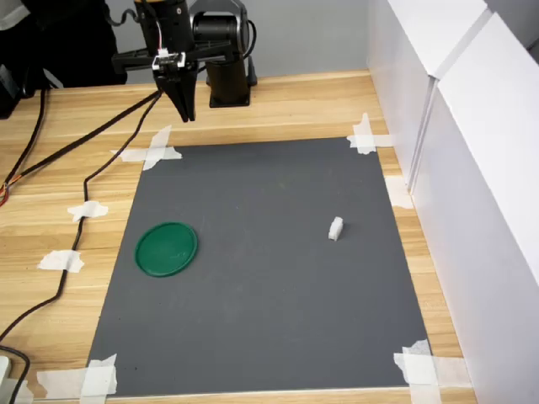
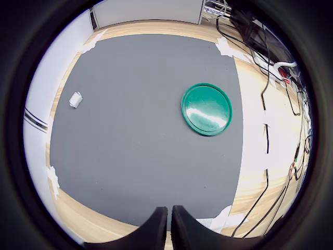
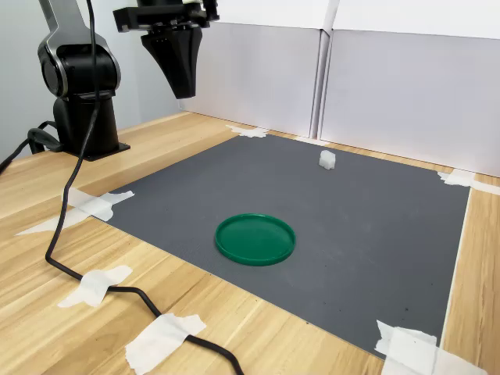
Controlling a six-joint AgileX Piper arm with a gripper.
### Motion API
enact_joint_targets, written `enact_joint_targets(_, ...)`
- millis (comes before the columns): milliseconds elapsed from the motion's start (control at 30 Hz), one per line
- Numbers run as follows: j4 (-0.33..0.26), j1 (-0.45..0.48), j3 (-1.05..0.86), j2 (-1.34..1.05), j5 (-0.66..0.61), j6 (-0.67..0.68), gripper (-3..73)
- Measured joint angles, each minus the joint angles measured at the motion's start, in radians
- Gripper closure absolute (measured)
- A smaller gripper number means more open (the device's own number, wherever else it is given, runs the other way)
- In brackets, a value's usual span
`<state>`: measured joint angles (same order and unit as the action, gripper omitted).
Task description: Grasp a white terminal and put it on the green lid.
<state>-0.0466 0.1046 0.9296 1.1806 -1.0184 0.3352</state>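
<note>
We see the single black robot arm with its dark round base (image 1: 228,84) planted upright and its links folded close above it. Its black tapered two-finger gripper (image 1: 186,114) hangs high in the air, pointing straight down in both exterior views, at (image 3: 184,92) in the second. In the wrist view the two dark fingertips (image 2: 156,224) sit side by side with only a thin slit between them, so the jaws are closed and hold nothing.
</note>
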Motion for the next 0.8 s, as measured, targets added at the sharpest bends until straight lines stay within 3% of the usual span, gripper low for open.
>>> enact_joint_targets(200,-0.001,-0.089,0.085,0.085,-0.056,0.008,51.0)
enact_joint_targets(533,-0.022,-0.183,0.126,0.16,0.001,-0.024,9.0)
enact_joint_targets(633,-0.023,-0.261,0.17,0.203,0.006,-0.077,3.5)
enact_joint_targets(800,-0.029,-0.388,0.27,0.289,0.01,-0.155,2.2)
